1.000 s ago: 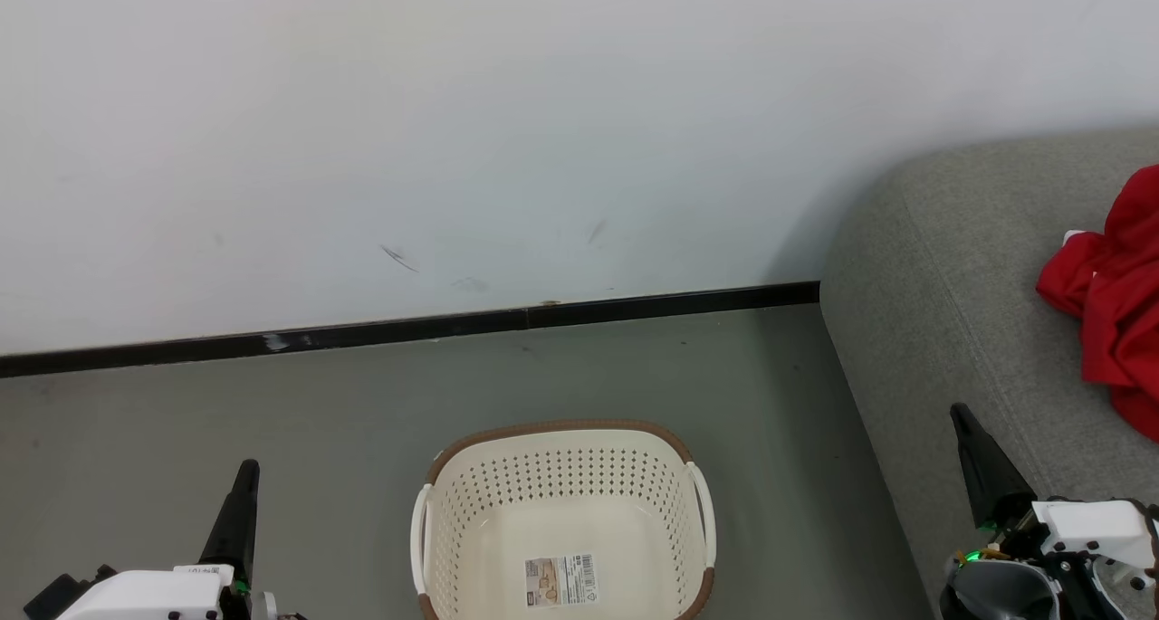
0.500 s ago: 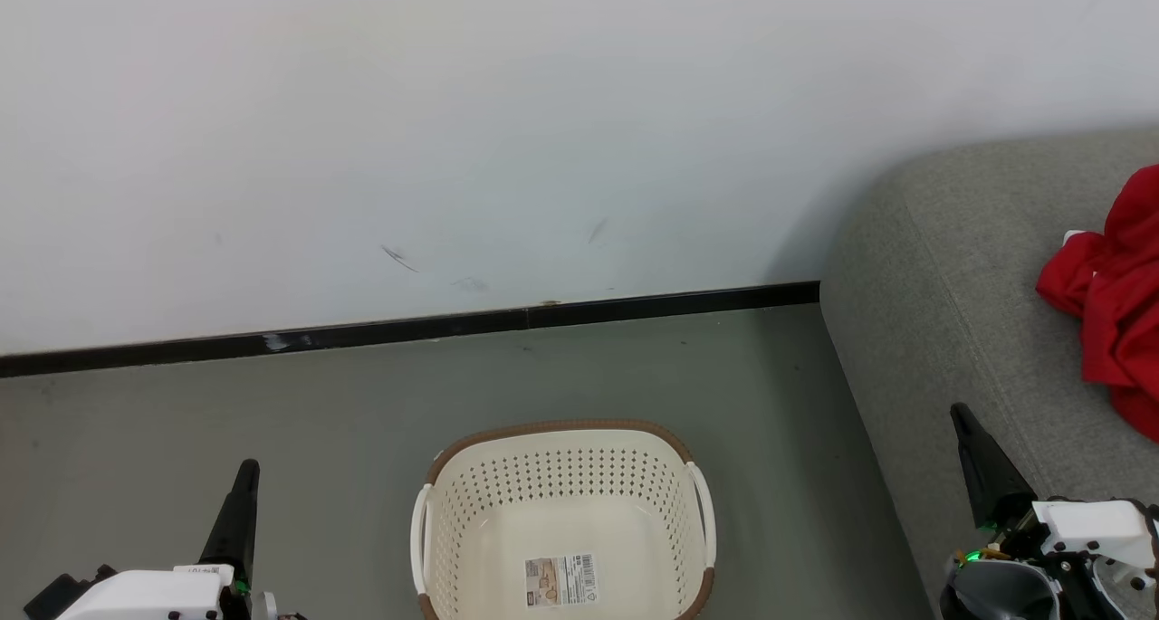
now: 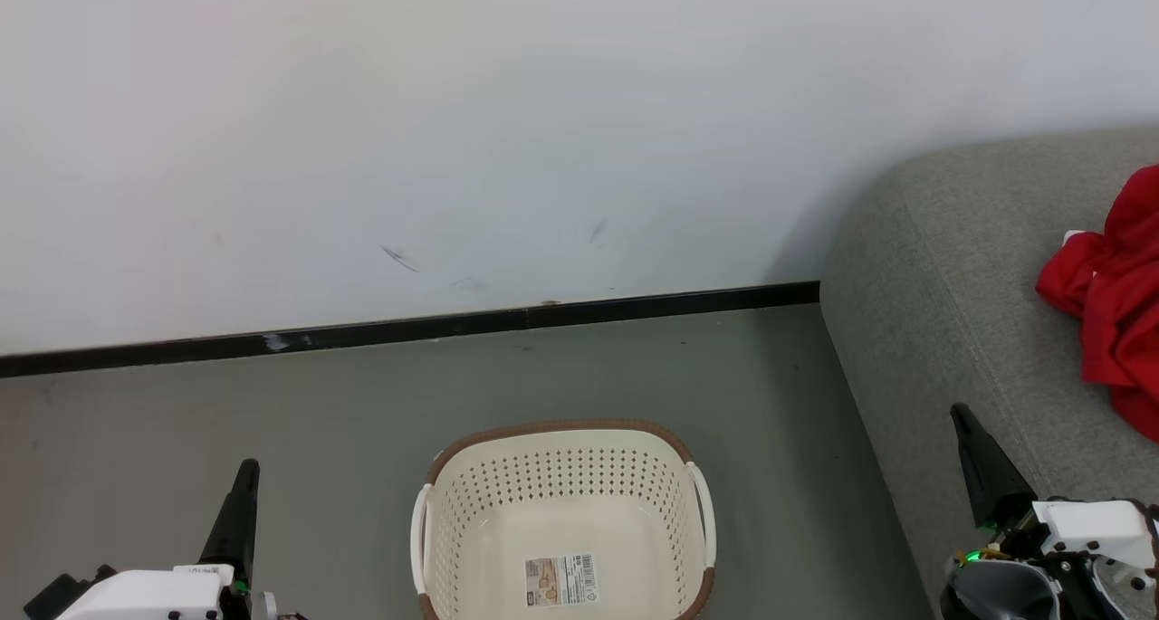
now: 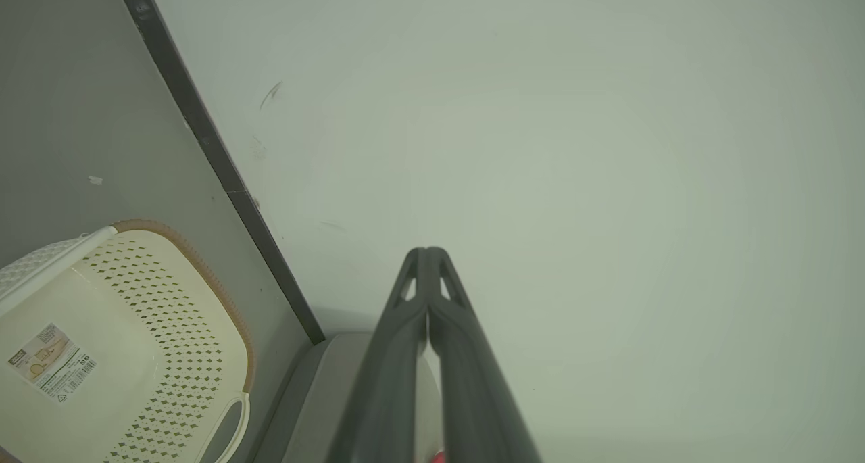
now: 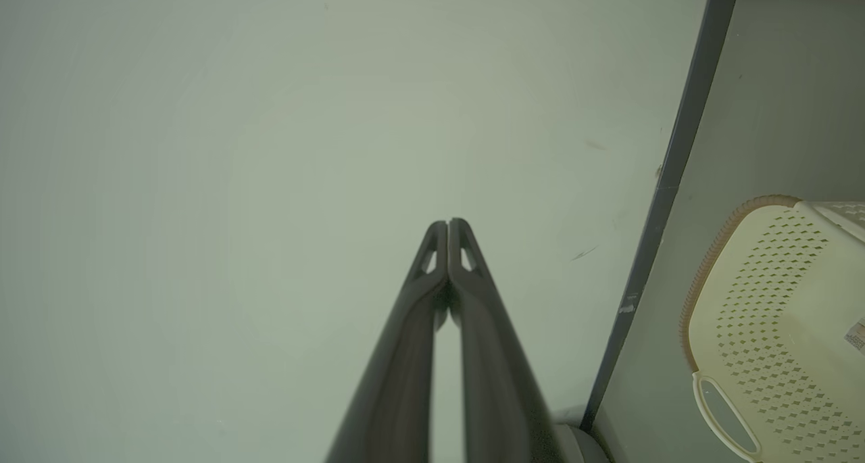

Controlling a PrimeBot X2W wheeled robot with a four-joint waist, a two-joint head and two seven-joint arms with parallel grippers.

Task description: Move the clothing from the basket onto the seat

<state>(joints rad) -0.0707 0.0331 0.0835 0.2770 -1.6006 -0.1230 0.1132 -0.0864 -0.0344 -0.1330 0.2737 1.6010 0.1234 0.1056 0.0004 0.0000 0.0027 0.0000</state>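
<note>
1. Where the head camera looks down, the basket (image 3: 563,484) stands on the grey floor (image 3: 272,421) at bottom centre, with the paper sticker (image 3: 561,581) on its bottom in plain sight
2. Same view: red clothing (image 3: 1114,303) lies bunched on the grey seat (image 3: 942,312) at the right edge, well apart from the basket
3. Same view: left claw (image 3: 244,475) at lower left and right claw (image 3: 962,416) at lower right, each showing as one dark spike pointing up; right claw is over the seat's near edge
4. Left wrist view: left claw (image 4: 427,253) narrow, fingers pressed tip to tip, holding nothing, aimed at the pale wall (image 4: 608,145); basket (image 4: 169,301) at lower left, seat corner (image 4: 317,395) just beside the fingers
5. Right wrist view: right claw (image 5: 447,225) narrow, tips touching, holding nothing, facing the wall; basket (image 5: 763,301) at lower right, past the dark skirting strip (image 5: 669,179)
</note>
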